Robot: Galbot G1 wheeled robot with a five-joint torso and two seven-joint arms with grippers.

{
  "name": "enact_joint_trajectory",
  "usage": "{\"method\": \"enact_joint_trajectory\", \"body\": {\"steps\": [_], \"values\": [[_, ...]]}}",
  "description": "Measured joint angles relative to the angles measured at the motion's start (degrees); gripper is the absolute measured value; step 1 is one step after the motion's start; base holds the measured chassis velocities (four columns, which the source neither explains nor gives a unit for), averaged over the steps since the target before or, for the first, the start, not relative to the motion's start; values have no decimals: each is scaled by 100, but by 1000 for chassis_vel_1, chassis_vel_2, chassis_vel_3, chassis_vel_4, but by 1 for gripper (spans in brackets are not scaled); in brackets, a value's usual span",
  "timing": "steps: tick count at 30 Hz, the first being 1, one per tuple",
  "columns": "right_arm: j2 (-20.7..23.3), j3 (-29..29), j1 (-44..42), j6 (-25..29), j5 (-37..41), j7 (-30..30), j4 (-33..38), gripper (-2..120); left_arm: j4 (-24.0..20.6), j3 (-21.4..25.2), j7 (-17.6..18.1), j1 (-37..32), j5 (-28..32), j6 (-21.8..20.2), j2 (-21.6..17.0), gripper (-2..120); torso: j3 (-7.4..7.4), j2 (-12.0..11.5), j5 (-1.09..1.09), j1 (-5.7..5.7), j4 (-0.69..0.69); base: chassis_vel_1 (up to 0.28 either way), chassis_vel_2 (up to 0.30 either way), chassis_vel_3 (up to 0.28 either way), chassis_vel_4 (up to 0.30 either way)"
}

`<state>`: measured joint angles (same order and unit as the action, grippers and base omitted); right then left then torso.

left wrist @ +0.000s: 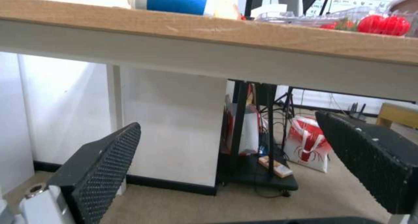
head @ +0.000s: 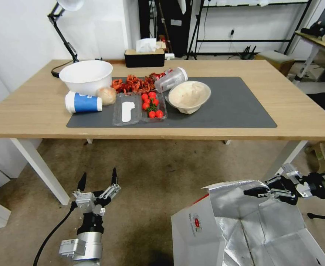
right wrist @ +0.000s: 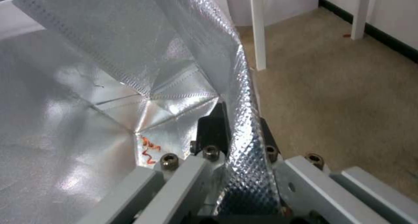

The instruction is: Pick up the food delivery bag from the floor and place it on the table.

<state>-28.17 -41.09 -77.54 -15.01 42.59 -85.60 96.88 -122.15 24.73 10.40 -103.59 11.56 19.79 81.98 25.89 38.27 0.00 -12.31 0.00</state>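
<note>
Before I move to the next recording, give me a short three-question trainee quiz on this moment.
1. True or false: the food delivery bag already stands on the table.
2. Which gripper grips the bag's foil-lined wall? A) left gripper B) right gripper
3. Fill in: the left gripper hovers over the carpet floor, in front of the table, with its fingers ____.

Key
1. False: the bag is below table height, held by its rim.
2. B: the right wrist view shows the foil wall pinched between its fingers.
3. open, with nothing between them.
</note>
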Motion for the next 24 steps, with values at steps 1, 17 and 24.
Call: {"method": "enact_joint_trajectory", "body": {"steps": [1,17,24], "values": [[6,-1,0,-3,2,0,2,0,-6,-1,1,-1,0,0,1,100,17,29,-1,-14,0,0,0,0,0],[26,-19,-24,-10,26,-5,25,0,-58,-1,-20,-25,1,-5,21,100,246,414,-1,-169,0,0,0,0,0],[48,-18,-28,-18,36,5,49,0,-74,-12,-22,-34,-18,-5,34,100,365,619,0,-253,0,0,0,0,0]]}}
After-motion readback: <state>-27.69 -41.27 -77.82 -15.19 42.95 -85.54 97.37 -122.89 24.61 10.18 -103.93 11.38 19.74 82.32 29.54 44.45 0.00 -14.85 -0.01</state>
